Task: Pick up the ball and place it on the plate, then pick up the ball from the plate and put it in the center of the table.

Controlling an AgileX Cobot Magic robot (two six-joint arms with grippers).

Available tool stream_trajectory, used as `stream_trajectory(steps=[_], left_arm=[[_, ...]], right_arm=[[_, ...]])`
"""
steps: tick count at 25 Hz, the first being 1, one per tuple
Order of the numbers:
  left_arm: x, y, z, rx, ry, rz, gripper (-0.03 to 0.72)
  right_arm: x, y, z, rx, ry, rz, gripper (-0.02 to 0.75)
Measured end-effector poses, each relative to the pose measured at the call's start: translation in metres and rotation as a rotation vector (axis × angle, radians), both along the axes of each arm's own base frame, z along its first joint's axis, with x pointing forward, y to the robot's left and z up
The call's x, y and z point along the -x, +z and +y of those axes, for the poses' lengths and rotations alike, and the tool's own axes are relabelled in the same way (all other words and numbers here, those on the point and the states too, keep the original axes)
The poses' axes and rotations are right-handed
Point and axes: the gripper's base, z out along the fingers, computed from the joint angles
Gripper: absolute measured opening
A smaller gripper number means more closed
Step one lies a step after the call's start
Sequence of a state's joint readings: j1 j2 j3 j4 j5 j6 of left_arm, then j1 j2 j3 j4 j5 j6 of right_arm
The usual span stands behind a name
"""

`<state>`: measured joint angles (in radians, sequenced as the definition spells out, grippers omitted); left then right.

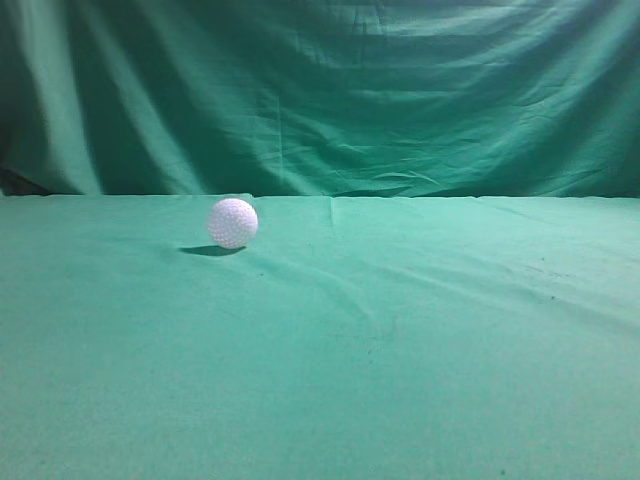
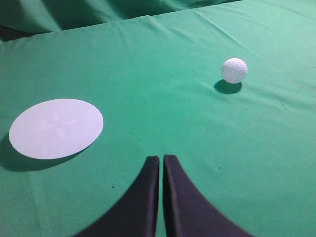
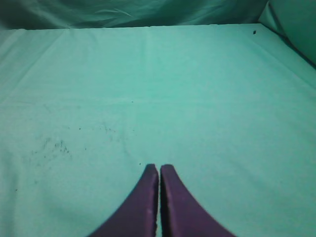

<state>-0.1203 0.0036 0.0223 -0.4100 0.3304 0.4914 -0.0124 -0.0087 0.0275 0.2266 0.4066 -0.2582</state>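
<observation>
The white dimpled ball [image 1: 232, 222] rests on the teal-green table [image 1: 400, 340], left of the middle in the exterior view. It also shows in the left wrist view [image 2: 234, 70], far ahead and to the right of my left gripper [image 2: 161, 159]. That gripper is shut and empty. A flat white round plate [image 2: 56, 128] lies on the cloth to the left of it. My right gripper [image 3: 159, 168] is shut and empty over bare cloth [image 3: 197, 98]. Neither gripper nor the plate shows in the exterior view.
A darker green draped curtain [image 1: 320, 90] hangs behind the table's far edge. The table's far edge and right corner show in the right wrist view [image 3: 261, 24]. Small dark specks [image 3: 54, 145] mark the cloth there.
</observation>
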Motion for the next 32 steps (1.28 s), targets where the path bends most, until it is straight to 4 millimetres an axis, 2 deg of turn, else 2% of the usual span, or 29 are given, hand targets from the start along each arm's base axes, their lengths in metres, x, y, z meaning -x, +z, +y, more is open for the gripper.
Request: stream_trajectory(steps=[32], left_arm=[[0.0005,-0.0028,0.0042,0.007,0.076,0.028,0.0]], right_arm=[[0.0,-0.0006,0.0001,-0.003,0.0,0.002,0.0]])
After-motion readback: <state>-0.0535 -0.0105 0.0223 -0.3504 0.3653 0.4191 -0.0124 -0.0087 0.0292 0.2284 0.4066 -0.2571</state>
